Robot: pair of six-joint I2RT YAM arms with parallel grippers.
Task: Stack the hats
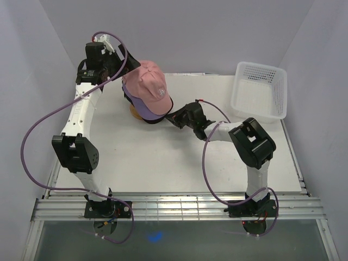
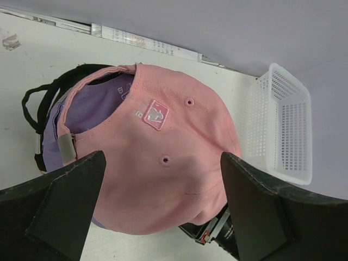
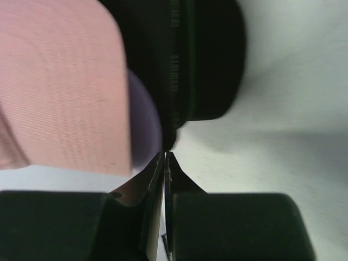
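The hats sit in one pile at the back left of the table. A pink cap point(image 1: 149, 81) point(image 2: 163, 179) lies on top, over a lavender cap point(image 1: 142, 109) point(image 2: 89, 103), with a black cap point(image 1: 156, 120) point(image 2: 32, 103) lowest. My left gripper point(image 1: 126, 68) point(image 2: 163, 157) hangs open just behind the pile, its fingers wide on either side of the pink crown without touching it. My right gripper point(image 1: 173, 117) point(image 3: 166, 154) is shut with nothing between its fingers. Its tips meet the edge of the black brim point(image 3: 201, 54), with the pink point(image 3: 60, 81) and lavender point(image 3: 144, 119) brims to their left.
A wooden stand point(image 1: 134, 113) shows under the pile at its near left. A white mesh basket point(image 1: 260, 89) point(image 2: 288, 125) stands at the back right corner. White walls close in the table's left, back and right sides.
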